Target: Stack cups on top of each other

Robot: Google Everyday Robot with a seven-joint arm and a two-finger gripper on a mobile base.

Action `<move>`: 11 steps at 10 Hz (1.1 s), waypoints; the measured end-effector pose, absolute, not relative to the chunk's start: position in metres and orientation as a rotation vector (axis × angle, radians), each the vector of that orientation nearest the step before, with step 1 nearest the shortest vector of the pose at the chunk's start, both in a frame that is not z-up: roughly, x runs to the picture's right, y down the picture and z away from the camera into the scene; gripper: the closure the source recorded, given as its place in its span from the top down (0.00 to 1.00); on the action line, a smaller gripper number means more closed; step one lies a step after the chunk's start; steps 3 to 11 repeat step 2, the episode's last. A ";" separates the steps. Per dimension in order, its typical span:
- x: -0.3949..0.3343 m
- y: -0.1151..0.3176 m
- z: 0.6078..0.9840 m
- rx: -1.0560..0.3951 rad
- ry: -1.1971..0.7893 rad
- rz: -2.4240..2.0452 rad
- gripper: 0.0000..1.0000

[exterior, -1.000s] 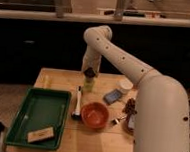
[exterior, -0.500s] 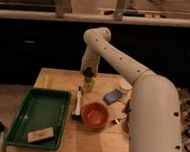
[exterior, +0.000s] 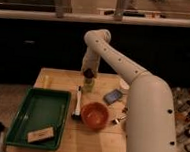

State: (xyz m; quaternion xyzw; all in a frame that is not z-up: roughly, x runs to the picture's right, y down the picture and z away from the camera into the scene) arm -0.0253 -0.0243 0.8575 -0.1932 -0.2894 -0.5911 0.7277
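On the wooden table (exterior: 63, 80), tool (exterior: 89, 74) above translucent tumbler (exterior: 88, 84).

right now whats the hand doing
The hand: at the top of the yellow-green cup near the table's far edge; grip cannot be told.

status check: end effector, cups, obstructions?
End effector at table's far edge, over yellow-green cup. Grey cup not visible. Orange bowl and white-handled tool just in front.
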 end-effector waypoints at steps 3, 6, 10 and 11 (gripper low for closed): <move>-0.022 -0.023 0.863 -0.432 -0.644 -1.291 0.01; -0.022 -0.023 0.863 -0.432 -0.644 -1.291 0.01; -0.022 -0.023 0.863 -0.432 -0.644 -1.291 0.01; -0.022 -0.023 0.863 -0.432 -0.644 -1.291 0.01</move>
